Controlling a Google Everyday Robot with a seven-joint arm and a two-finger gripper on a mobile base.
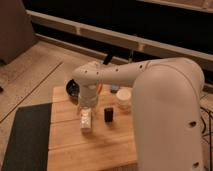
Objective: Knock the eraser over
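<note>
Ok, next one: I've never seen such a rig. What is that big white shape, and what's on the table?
That white shape is the robot's one arm, filmed by a single camera looking down past it; its mounting isn't known. The arm bends down to its pincer, low over the left part of the wooden table. On the table: a small black eraser standing upright, a white oblong block right by the pincer, a white cup and a dark bowl. The eraser stands apart from the pincer; I can't see anything held.

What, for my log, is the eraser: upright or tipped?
Upright: eraser stands taller than wide; gripper hangs beside it, at the white block.
</note>
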